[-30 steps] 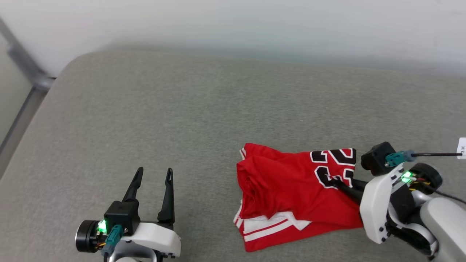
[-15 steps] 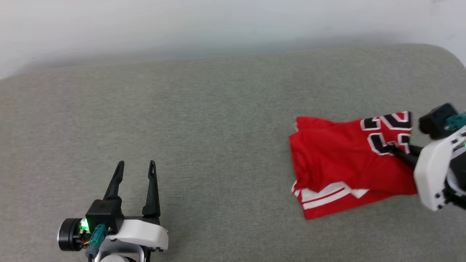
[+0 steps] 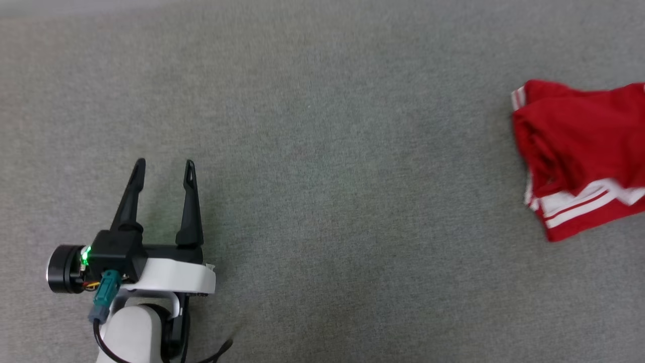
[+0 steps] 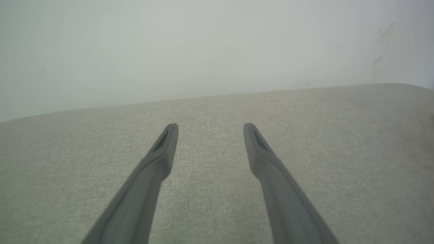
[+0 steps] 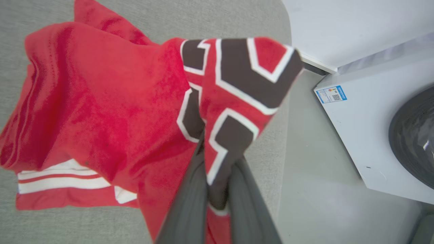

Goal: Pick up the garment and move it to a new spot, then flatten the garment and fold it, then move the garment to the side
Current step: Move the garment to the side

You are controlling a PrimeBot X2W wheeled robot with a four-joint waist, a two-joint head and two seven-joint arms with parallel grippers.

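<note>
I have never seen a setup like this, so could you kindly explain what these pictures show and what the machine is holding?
It is a two-armed robot working over a grey padded surface. The head camera looks down: its left gripper stands open and empty, with the folded red garment at the right edge. The left wrist camera looks along those two open fingers. The right wrist camera shows the right gripper shut on the garment's black-and-white lettering, beside a white appliance.

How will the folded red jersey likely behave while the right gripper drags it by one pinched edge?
Probably floppy: the garment bunches and peaks where the right gripper pinches it. Likely light, since a pinched edge seems to carry it. The folds may slide apart; its striped hem already lies skewed on the grey cushion.
</note>
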